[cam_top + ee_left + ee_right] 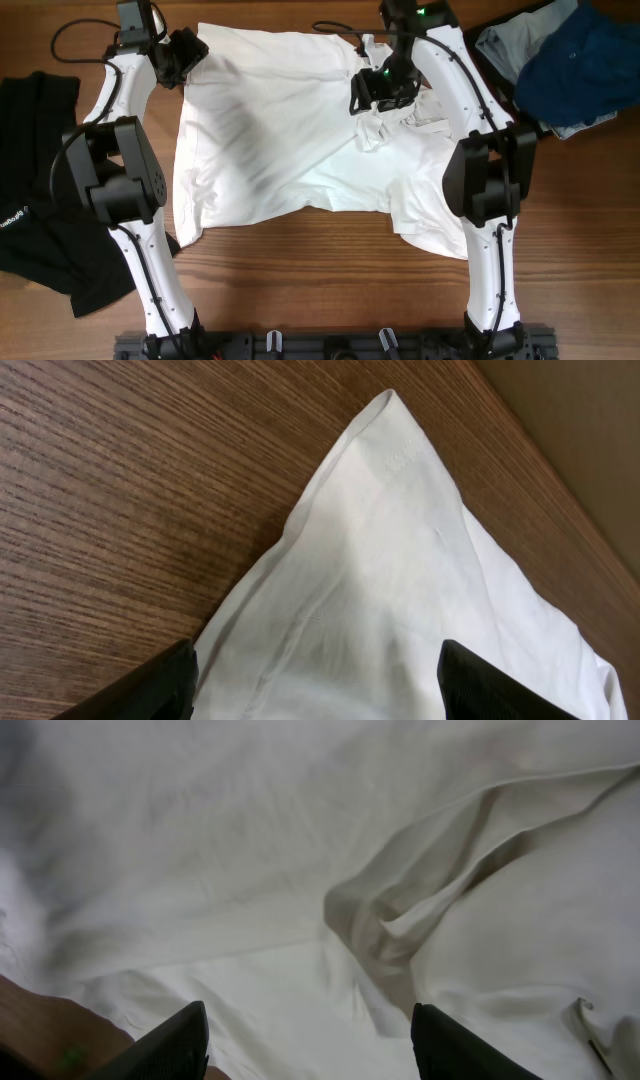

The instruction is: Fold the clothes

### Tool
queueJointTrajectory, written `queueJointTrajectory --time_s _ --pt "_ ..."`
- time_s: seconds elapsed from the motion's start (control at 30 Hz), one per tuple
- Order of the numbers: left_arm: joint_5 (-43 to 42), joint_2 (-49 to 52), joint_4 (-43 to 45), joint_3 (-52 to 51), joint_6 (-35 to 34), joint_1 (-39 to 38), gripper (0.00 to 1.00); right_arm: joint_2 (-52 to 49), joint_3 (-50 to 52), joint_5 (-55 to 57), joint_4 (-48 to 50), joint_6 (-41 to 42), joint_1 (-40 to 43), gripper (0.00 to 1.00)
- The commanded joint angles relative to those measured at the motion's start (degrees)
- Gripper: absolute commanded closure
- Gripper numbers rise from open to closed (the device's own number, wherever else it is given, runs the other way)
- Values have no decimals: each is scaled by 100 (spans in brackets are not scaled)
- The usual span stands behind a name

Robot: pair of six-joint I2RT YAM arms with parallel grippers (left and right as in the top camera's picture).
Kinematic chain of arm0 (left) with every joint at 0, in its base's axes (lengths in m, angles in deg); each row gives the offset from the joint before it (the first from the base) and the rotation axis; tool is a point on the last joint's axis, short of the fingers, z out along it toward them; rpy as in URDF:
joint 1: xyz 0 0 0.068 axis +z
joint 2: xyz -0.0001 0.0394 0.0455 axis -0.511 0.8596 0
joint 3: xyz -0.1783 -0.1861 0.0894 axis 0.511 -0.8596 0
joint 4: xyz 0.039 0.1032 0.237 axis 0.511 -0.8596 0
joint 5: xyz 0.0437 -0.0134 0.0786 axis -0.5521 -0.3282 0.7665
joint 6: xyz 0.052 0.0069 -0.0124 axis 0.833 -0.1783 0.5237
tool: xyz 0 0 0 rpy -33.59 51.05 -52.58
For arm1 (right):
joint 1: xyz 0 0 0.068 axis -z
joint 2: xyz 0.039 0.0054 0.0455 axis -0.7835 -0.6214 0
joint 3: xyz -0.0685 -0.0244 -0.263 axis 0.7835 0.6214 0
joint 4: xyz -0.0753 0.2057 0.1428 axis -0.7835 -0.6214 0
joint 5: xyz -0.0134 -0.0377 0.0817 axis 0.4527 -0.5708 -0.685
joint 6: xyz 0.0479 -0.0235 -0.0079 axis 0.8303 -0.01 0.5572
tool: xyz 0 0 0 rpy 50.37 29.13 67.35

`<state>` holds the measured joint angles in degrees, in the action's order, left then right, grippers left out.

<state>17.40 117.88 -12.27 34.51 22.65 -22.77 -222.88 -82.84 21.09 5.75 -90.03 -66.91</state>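
The white shirt lies spread on the table, its body mostly smooth. One sleeve is bunched into soft creases directly beneath the right claw, and a loose flap trails off on that claw's near, outer side. The right claw hangs over those creases, jaws apart, gripping nothing. The left claw sits over the shirt's far corner, which narrows to a hemmed point just ahead of it; its jaws are also apart and empty. A black garment lies well out from the left claw's outer side. A dark blue garment and a grey-blue garment are heaped beyond the right claw's outer side. The table is brown, grained wood. Past its edge, ahead of the left claw, shows a plain tan surface.
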Motion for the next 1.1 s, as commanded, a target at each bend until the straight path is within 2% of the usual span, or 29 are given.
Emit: queueJointTrajectory --time_s 0.0,0.17,0.6,0.77,0.97,1.0,1.07 --pt "-85 -269 -22 96 -13 -13 23 17 -68 61 -9 22 -22 35" --pt "-85 -269 -31 96 -11 -13 23 -332 -68 -50 -120 17 -24 35" --pt "-85 -269 -153 96 -11 -9 23 -446 -68 -74 -107 20 -20 35" --pt "-85 -269 -186 96 -11 -9 23 -533 -44 -138 -131 17 -20 30" --pt "-85 -269 -184 96 -11 -9 22 -608 -13 -157 -181 20 -24 47" --pt "-85 -269 -184 96 -13 -9 22 -614 -13 -157 -177 17 -24 53" --pt "-85 -269 -192 96 -13 -9 22 -619 -13 -155 -136 22 -24 71"
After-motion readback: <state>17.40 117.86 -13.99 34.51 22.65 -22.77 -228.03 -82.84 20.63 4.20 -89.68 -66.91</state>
